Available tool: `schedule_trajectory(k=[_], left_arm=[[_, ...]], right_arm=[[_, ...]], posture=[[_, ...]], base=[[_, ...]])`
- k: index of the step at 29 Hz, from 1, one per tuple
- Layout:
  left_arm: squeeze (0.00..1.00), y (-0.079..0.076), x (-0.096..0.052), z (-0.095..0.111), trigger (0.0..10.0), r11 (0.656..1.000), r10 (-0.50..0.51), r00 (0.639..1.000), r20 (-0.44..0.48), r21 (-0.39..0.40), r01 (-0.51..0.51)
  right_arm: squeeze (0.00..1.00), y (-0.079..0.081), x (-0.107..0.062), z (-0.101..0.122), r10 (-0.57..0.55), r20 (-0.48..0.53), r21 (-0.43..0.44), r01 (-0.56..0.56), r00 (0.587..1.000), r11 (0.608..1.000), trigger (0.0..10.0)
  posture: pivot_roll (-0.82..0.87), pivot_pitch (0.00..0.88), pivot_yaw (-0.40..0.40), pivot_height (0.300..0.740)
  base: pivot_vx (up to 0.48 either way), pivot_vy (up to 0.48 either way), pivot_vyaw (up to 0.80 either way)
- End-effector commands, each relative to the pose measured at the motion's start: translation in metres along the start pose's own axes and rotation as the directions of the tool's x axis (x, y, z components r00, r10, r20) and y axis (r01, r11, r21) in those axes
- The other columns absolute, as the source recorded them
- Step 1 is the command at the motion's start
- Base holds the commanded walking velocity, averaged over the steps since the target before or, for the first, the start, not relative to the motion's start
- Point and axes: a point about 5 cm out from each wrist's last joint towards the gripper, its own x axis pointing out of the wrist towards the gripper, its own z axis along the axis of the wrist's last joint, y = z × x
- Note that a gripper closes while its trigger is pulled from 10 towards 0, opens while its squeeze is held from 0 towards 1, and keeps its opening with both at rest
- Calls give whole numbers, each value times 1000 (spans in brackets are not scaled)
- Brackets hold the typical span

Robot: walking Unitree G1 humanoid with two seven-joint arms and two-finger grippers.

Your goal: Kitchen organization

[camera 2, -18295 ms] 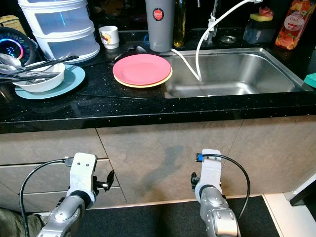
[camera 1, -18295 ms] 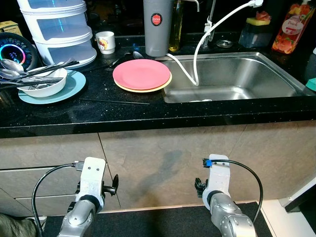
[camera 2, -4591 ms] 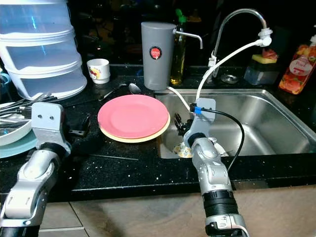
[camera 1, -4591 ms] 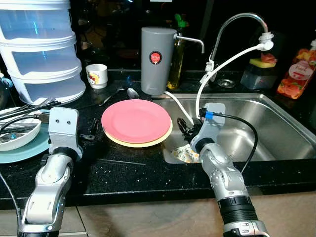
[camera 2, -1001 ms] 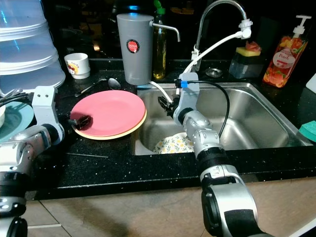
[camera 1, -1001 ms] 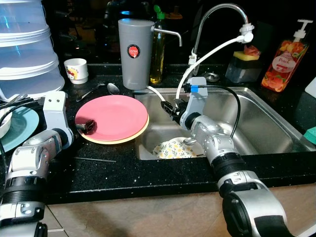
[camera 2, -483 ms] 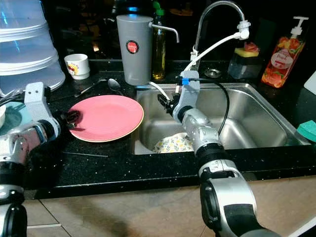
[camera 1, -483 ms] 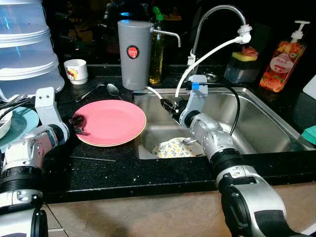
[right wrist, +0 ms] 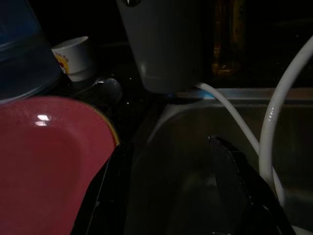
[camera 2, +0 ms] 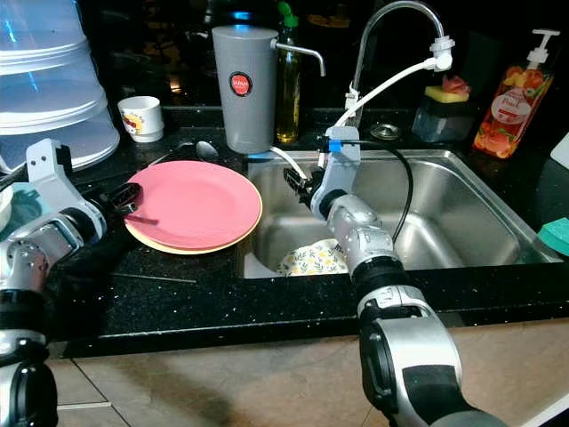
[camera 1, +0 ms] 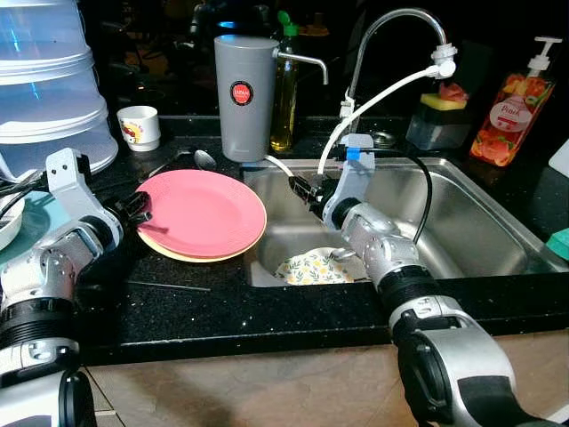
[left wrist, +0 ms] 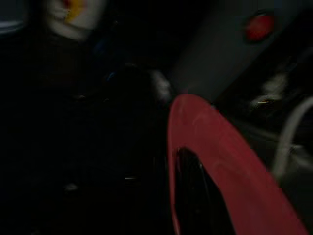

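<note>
Two hands work: the left hand pinches the pink plate's rim to lift it; the right hand hovers spread wide, empty, over the sink.

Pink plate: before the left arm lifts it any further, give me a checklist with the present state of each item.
1. Left end effector shut on the pink plate rim: ok.
2. Pink plate still against the yellow plate beneath: not ok.
3. Right end effector open, empty, over the sink: ok.
4. Spoon lying apart from the plates: ok.
5. Grip firmness: cannot tell.
6. Sink bottom free: not ok, patterned plate there.
</note>
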Motion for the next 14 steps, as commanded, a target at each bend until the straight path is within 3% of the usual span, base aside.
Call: schedule_trajectory(k=[1,3,5,8,14], left_arm=[[0,-12,0,11,0,995,-95,993,76,-31,97],[0,-21,-1,14,0,978,-185,975,124,-76,195],[0,-21,-1,14,0,978,-185,975,124,-76,195],[0,-28,-6,12,0,954,-257,955,149,-121,276],[0,-28,-9,10,0,948,-276,949,155,-117,295]], right_arm=[[0,1,2,2,0,10,22,-1,1000,1000,10000],[0,2,2,3,2,15,26,-2,1000,1000,10000],[0,2,2,3,2,15,26,-2,1000,1000,10000],[0,6,4,3,13,20,55,-14,1000,998,10000],[0,7,4,4,16,30,82,-18,999,996,10000]], posture=[[93,40,-28,740],[92,38,-28,740],[92,38,-28,740],[91,37,-27,740],[90,37,-29,740]], base=[[0,0,0],[0,0,0],[0,0,0],[0,0,0],[0,0,0]])
